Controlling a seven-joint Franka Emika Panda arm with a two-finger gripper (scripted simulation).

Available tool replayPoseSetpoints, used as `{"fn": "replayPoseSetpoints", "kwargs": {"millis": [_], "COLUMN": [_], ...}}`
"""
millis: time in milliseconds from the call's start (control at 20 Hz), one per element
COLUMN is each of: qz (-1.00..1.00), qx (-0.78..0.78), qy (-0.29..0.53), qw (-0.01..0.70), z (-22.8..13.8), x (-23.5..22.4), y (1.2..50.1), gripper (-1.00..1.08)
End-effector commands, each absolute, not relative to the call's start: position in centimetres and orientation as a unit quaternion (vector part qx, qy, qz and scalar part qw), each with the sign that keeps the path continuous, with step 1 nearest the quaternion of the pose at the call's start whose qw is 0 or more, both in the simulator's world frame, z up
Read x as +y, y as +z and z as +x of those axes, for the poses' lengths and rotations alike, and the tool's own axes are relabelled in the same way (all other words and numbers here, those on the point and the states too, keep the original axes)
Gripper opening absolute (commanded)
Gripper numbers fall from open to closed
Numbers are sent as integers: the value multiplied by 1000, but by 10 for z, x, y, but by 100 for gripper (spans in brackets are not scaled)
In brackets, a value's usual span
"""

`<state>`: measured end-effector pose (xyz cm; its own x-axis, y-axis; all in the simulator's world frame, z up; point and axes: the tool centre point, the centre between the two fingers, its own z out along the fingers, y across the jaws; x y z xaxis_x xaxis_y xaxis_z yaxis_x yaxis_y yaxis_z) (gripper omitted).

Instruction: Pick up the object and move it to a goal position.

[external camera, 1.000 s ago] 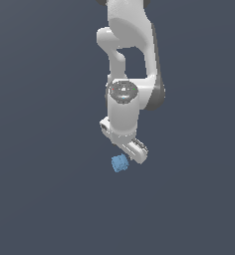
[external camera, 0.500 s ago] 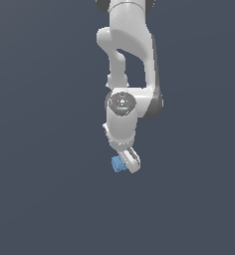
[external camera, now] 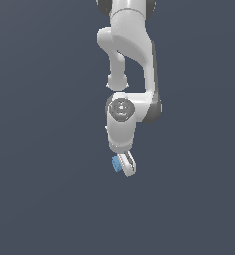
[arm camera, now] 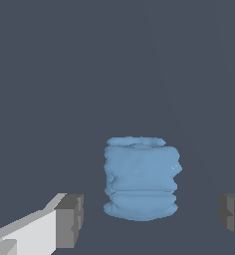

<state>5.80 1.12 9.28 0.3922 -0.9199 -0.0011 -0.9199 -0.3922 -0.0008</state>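
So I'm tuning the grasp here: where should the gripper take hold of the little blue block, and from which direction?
Grip the blue block across its two opposite ridged sides, about mid-height, coming straight down from above. In the wrist view it already sits between the open gripper, with a gap at each pad, a little nearer one finger. Its side walls look fairly upright and parallel, so a centred pinch should probably hold.

Glossy white rounded arm [external camera: 129, 45]; dark grey joint bands; white hand [arm camera: 149, 219] with grey fingertip pads [arm camera: 69, 220]
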Motion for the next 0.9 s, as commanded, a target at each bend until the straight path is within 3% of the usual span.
{"fn": "replayPoseSetpoints", "kwargs": {"millis": [0, 850], "qz": [-830, -829], "qx": [557, 559], "qy": [0, 0], "qw": [0, 0], "z": [59, 57], "x": [11, 11], "y": [92, 41], "gripper": [100, 100]}}
